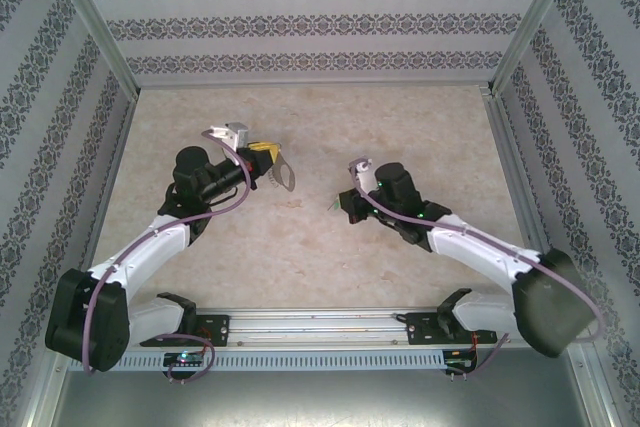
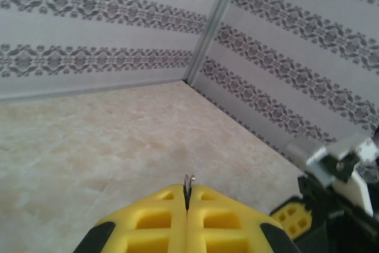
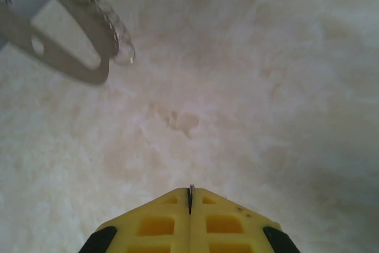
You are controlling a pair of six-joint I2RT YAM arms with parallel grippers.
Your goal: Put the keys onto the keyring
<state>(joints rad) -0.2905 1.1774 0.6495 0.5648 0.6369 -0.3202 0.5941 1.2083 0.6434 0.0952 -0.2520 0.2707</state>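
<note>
My left gripper [image 1: 270, 169] hangs over the middle left of the table, shut on the keyring [image 1: 284, 180], a grey oval metal loop that sticks out toward the right arm. In the left wrist view only a thin wire edge of the keyring [image 2: 189, 182] pokes out between the closed yellow fingertips [image 2: 207, 202]. The right wrist view has the keyring [image 3: 71, 57] blurred at the upper left, with small bits along one side. My right gripper [image 1: 343, 205] is shut on the keys: a green speck [image 1: 331, 206] shows at its tip, and a silver sliver [image 3: 190, 191] sits between its pads.
Patterned walls [image 1: 300, 22] with aluminium corner posts [image 1: 95, 17] enclose the beige marbled tabletop [image 1: 300, 247]. The right arm's white and black wrist [image 2: 334, 167] sits close at the right of the left wrist view. A metal rail [image 1: 320, 332] runs along the near edge.
</note>
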